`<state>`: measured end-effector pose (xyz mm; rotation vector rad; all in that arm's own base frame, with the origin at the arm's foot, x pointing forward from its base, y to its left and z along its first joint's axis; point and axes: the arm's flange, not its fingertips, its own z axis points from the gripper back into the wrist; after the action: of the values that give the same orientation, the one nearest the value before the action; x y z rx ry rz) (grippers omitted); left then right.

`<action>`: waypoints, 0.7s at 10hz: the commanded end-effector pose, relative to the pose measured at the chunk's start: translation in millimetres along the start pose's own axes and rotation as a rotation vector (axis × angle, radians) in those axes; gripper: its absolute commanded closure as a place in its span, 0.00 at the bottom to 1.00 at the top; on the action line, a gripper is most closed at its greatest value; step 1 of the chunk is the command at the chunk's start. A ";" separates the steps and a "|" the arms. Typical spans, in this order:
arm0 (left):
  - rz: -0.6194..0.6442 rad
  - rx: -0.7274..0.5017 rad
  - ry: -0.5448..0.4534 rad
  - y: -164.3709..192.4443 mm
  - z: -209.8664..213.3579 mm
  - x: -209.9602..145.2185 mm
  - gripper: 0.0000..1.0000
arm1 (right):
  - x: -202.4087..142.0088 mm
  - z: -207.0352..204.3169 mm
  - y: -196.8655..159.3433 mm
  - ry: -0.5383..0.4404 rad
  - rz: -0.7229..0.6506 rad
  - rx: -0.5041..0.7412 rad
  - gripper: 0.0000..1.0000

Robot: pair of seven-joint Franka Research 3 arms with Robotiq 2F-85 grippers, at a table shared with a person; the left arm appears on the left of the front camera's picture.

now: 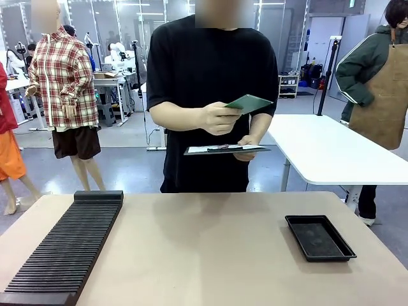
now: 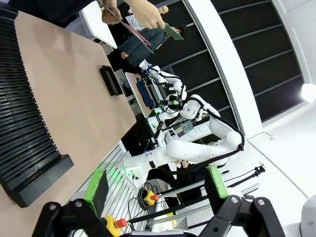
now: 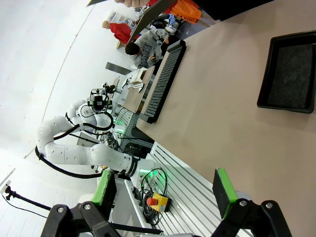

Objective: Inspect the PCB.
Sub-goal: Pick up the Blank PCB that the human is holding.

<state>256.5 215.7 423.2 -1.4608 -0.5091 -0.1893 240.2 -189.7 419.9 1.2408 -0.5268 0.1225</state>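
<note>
Across the table, a person holds the pale green PCB [image 1: 248, 103] up at chest height in one hand [image 1: 220, 118]. The other hand carries a dark clipboard [image 1: 226, 150] with white paper just below it. In the left wrist view the PCB [image 2: 173, 30] appears far off at the top, above the clipboard [image 2: 126, 24]. My left gripper [image 2: 157, 190] is open with nothing between its green pads [image 2: 96, 185], back from the table's near edge. My right gripper [image 3: 165, 195] is open and empty too, likewise far from the board.
A black rectangular tray [image 1: 319, 237] lies on the tan table [image 1: 204, 248] at the right. A long black slotted rack [image 1: 64, 248] runs along the left side. A white table [image 1: 331, 150] stands behind the person, with another person beside it.
</note>
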 end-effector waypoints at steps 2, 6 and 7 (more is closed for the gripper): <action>0.000 0.013 0.003 -4.2 0.2 -0.8 0.00 | 0.5 1.9 0.8 -0.002 0.020 0.008 0.00; 0.000 0.013 0.003 -4.2 0.2 -0.8 0.00 | 0.5 1.9 0.8 -0.002 0.020 0.008 0.00; 0.000 0.013 0.003 -4.2 0.2 -0.8 0.00 | 0.5 1.9 0.8 -0.002 0.020 0.008 0.00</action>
<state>256.5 215.7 423.2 -1.4608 -0.5091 -0.1893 240.2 -189.8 419.9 1.2408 -0.5269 0.1224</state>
